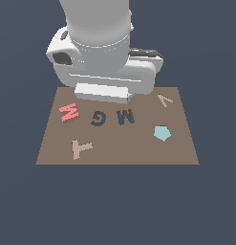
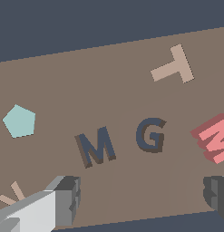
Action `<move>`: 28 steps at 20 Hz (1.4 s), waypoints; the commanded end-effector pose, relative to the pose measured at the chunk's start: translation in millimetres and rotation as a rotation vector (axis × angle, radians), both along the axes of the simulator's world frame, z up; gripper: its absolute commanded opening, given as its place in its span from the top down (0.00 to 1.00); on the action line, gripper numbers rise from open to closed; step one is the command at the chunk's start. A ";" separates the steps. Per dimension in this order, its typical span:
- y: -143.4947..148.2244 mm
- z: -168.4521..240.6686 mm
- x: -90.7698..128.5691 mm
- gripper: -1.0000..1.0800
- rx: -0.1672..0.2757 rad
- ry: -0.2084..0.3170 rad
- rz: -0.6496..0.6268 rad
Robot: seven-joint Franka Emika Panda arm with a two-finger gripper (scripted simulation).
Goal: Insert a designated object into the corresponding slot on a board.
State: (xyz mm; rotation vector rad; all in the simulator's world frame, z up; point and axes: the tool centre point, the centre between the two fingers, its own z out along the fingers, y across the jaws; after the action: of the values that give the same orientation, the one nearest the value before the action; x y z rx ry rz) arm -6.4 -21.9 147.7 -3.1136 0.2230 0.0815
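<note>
The salmon-red M-shaped block (image 1: 69,113) (image 2: 215,138) lies on the brown board (image 1: 138,149) (image 2: 86,81) towards the exterior view's left. The dark navy M-shaped slot (image 1: 125,116) (image 2: 96,147) is cut near the board's middle, with a dark G-shaped cutout (image 1: 98,117) (image 2: 150,135) between it and the red block. My gripper (image 2: 141,194) hangs open above the board's far side, roughly over the G and M cutouts, with nothing between its fingers (image 2: 68,197). In the exterior view the white hand (image 1: 102,92) hides the fingertips.
A tan T-shaped block (image 1: 81,148) (image 2: 173,68) lies near the board's front left. A pale teal pentagon (image 1: 162,133) (image 2: 19,121) sits on the right. A tan V-shaped block (image 1: 165,100) (image 2: 11,195) lies at the far right corner. Dark floor surrounds the board.
</note>
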 end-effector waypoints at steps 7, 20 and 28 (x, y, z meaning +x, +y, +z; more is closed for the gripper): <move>-36.6 -25.5 10.9 0.04 -0.013 -0.009 -0.253; -115.6 -75.9 2.6 0.04 -0.038 -0.028 -0.779; -140.1 -93.0 -10.2 0.04 -0.045 -0.034 -0.959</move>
State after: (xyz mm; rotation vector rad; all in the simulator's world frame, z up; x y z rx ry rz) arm -14.6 -158.6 57.2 -2.6995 1.6069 0.0063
